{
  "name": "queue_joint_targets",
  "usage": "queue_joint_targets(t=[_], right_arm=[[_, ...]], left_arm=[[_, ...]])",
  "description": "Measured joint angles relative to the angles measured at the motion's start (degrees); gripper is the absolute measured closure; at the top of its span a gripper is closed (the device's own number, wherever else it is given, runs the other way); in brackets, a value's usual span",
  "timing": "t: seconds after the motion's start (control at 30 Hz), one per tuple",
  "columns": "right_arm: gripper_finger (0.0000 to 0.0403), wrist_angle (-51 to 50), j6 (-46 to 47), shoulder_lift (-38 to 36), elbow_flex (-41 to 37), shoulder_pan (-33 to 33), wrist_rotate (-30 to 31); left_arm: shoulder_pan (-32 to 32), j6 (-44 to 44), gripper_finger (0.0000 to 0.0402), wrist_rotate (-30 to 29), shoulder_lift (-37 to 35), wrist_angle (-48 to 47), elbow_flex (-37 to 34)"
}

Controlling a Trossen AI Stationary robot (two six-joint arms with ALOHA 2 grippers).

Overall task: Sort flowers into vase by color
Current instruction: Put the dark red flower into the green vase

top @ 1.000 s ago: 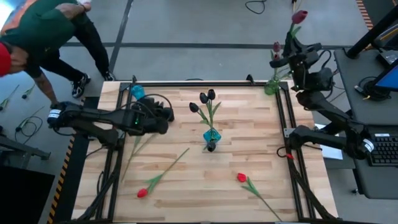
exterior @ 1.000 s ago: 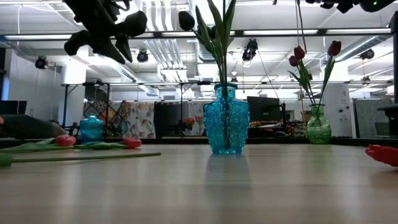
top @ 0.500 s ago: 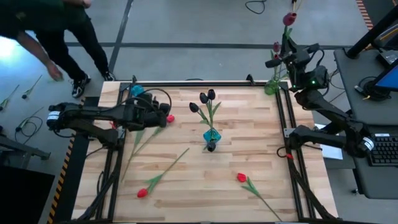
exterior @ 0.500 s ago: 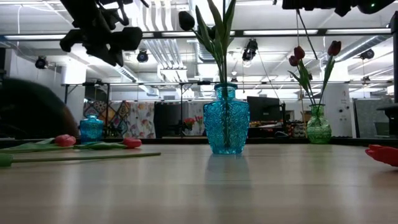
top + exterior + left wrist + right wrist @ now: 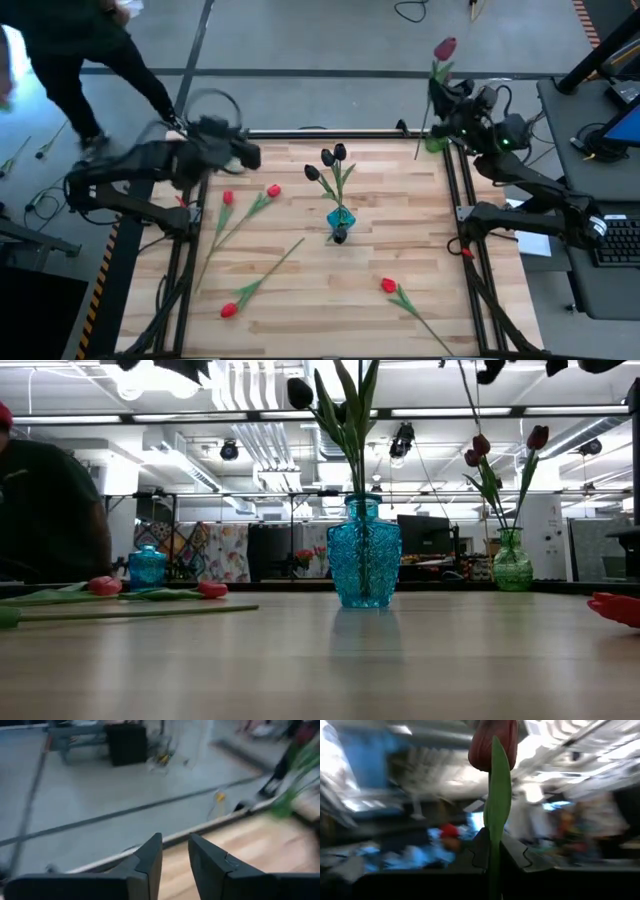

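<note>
Dark maroon is the head of the artificial tulip (image 5: pixel 445 47) that the right tool (image 5: pixel 436 95) grips by its thin green stem, fingers clenched on it; the flower stands upright, above the far right corner of the pale wooden counter (image 5: pixel 400 220). The right arm reaches from the right edge toward the far side, its wrist lifted over the small green glass vase (image 5: pixel 436 141) at that corner, which in the low view already carries maroon tulips (image 5: pixel 482 446).

The left tool (image 5: pixel 248 155) hangs at the far left edge of the counter, its fingers (image 5: pixel 150 857) slightly parted and holding nothing. The left arm stretches in from the left side.

At the centre a turquoise cut-glass vase (image 5: pixel 340 219) holds black tulips (image 5: pixel 332 156). Two red tulips (image 5: pixel 272 190) lie on the counter just near of the left tool, another red tulip (image 5: pixel 229 309) lies at the near left, and a fourth (image 5: pixel 389 286) at the near right. A small blue vase (image 5: pixel 147 567) stands at the far left.
</note>
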Motion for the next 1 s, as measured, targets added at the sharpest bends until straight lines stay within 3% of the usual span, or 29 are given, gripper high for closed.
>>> queue_joint_targets(t=[0.1, 0.27, 0.4, 0.63, 1.0], right_arm=[[0.0391, 4.63, 6.50, -0.19, 0.00, 1.77, -3.53], [0.0390, 5.96, 7.69, 0.18, 1.45, 6.94, -5.91], [0.0390, 5.95, 7.34, 2.18, 5.17, 11.84, -5.91], [0.0390, 2.93, 6.52, 6.68, 11.16, 16.08, -7.53], [0.0390, 2.89, 6.37, 12.24, 15.56, 20.64, -7.39]], left_arm=[[0.00, 5.83, 0.0296, 7.09, 0.19, 9.35, 5.24], [-0.08, 20.27, 0.0231, 29.54, 5.59, 35.22, 6.80], [0.00, 24.75, 0.0184, 38.66, 12.22, 46.38, 6.64], [0.11, 28.96, 0.0162, 44.74, 22.73, 51.98, 10.89], [2.46, 31.39, 0.0175, 50.52, 39.03, 51.91, 28.67]])
